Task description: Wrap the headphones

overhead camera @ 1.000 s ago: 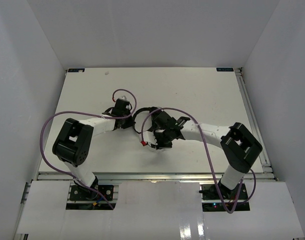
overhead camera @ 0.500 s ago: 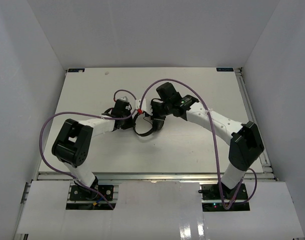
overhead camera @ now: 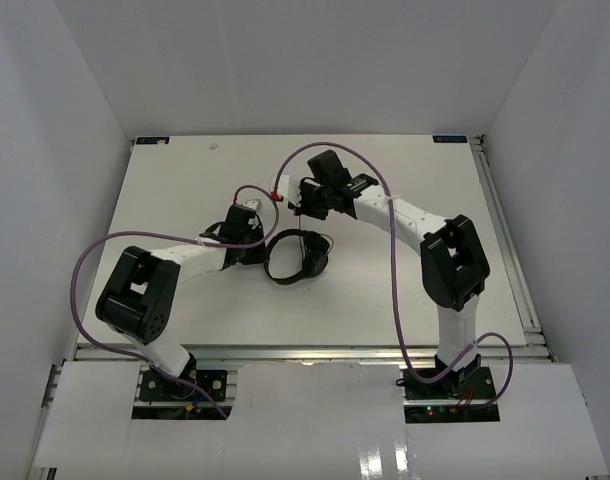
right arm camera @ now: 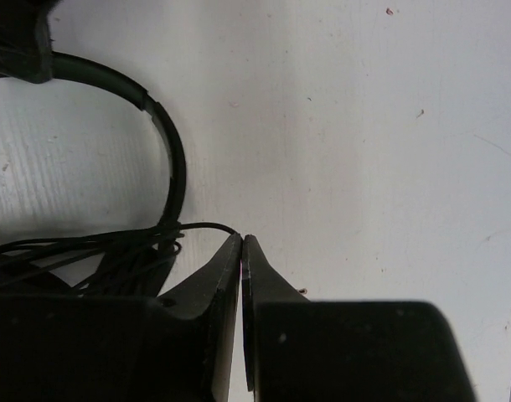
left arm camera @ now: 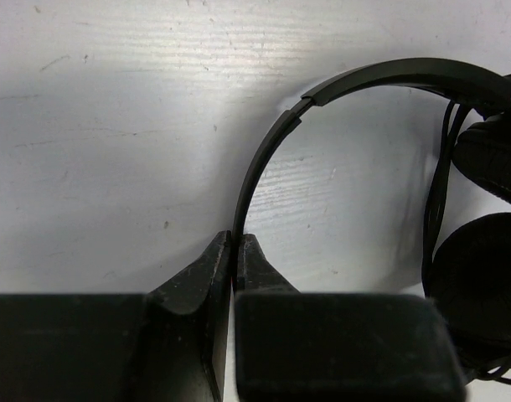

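Two holds: both on the headphones, lying mid-table, between the grippers.
Left gripper: pinched tight on the thin headband, at the left of the set.
Right gripper: tips pressed together just far of the set, with a strand of cord running right into them. Looks nipped, hard to swear to.
Headband: light, springy, stiff enough to serve as an anchor.
Cord: limp, thin, slick; likely to slip or snag, so best held under gentle tension.
Ear cups: soft pads, poor purchase; better left alone.
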{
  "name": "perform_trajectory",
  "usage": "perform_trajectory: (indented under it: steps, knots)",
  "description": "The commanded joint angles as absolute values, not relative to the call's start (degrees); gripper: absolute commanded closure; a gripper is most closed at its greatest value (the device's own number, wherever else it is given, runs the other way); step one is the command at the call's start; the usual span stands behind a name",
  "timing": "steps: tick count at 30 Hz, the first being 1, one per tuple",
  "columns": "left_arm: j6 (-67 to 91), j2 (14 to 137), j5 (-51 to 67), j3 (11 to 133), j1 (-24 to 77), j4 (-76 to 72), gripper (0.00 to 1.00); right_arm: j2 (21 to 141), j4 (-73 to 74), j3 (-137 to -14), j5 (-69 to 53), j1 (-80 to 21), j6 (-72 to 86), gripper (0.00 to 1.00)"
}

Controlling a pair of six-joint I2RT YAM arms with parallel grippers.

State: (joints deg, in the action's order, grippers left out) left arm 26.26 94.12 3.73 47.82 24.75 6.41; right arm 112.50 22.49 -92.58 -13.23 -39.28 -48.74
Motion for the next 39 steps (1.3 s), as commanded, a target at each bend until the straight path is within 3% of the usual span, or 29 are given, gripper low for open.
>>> perform_trajectory:
  steps: [1, 17, 20, 23, 26, 39]
  knots:
    - [24.2, 88.7, 5.2, 46.7, 25.1, 6.3, 1.0, 114.0, 20.2, -94.5, -13.9, -36.0, -47.0, 0.92]
    - [25.2, 89.7, 6.9, 48.4, 25.1, 8.0, 0.99, 117.7, 21.1, -88.6, -25.1, -33.7, -39.5, 0.92]
    - [25.5, 89.7, 7.0, 48.8, 25.1, 8.6, 0.87, 118.1, 21.1, -88.7, -25.5, -33.7, -38.9, 0.91]
    - [25.6, 89.4, 6.3, 49.7, 25.1, 10.0, 0.61, 117.7, 21.0, -88.3, -25.1, -33.6, -38.7, 0.85]
    - [25.6, 89.0, 5.3, 50.7, 25.1, 11.2, 0.45, 116.5, 21.1, -88.2, -24.5, -32.9, -38.1, 0.74]
    - [24.2, 79.4, 2.4, 55.5, 25.1, 19.7, 0.23, 103.5, 21.1, -83.2, -17.6, -28.5, -32.9, 0.46]
